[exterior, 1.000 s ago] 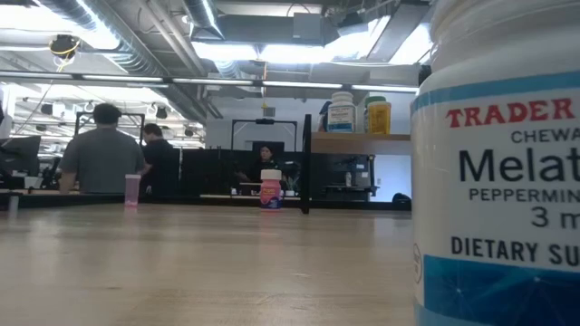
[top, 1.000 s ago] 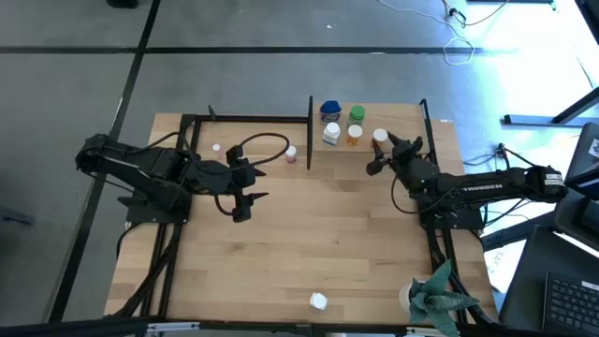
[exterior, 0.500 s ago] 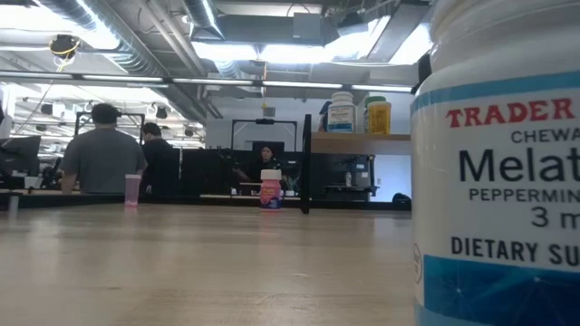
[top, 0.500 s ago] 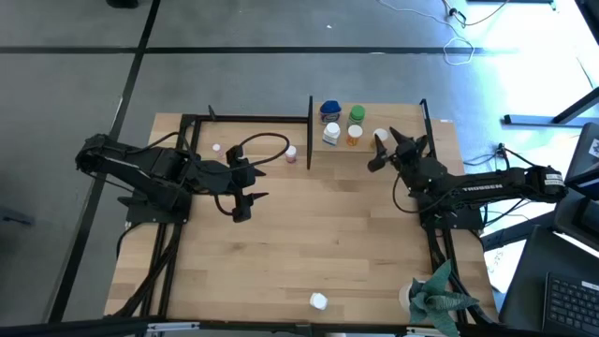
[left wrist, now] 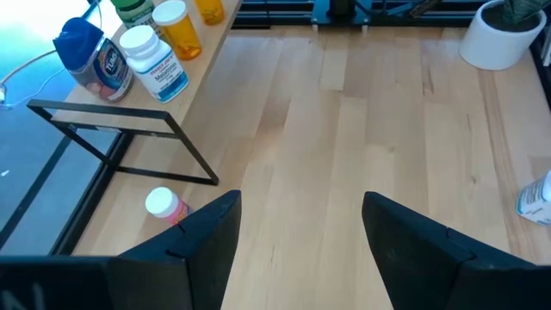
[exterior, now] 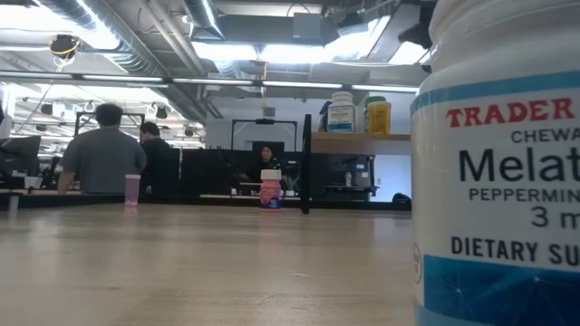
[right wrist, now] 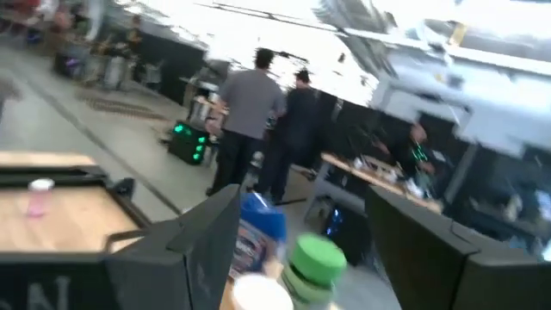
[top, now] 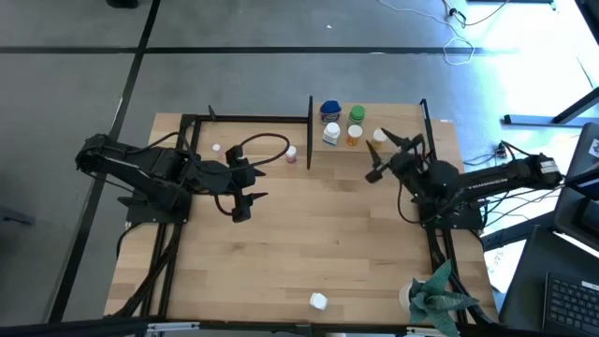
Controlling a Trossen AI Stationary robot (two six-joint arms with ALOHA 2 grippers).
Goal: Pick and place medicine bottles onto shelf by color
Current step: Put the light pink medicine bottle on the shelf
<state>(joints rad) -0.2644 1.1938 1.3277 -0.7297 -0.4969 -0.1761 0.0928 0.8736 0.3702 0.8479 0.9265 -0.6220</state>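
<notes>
Setting: light wood counter (top: pixel 309 234) in an open workshop; people stand and sit at desks far behind it.
Shelf: small light wood shelf with thin black uprights (top: pixel 370 126) at the counter's far edge, carrying five upright bottles: blue-capped (top: pixel 329 109), green-capped (top: pixel 357 114), white (top: pixel 331 134) and two orange (top: pixel 353 137).
White-capped bottle: a small bottle (top: pixel 379 136) stands on the shelf just beside the right fingers.
Pink bottles: two small pink bottles (top: pixel 291 153) stand on the counter left of the shelf's black divider.
Stray bottle: a white bottle with a blue label (top: pixel 318 300) stands upright at the near edge, far from both arms.
Right gripper (top: pixel 391 155): raised near the shelf's right end, fingers spread, holding nothing.
Left gripper (top: pixel 245 204): over mid-counter, fingers spread, empty, waiting.
Step in hand: probably between a placement and the next pick.
Doing it well: withdraw the right arm without brushing the upright bottles; grip the next bottle across its body, keeping its long axis vertical for placement.
</notes>
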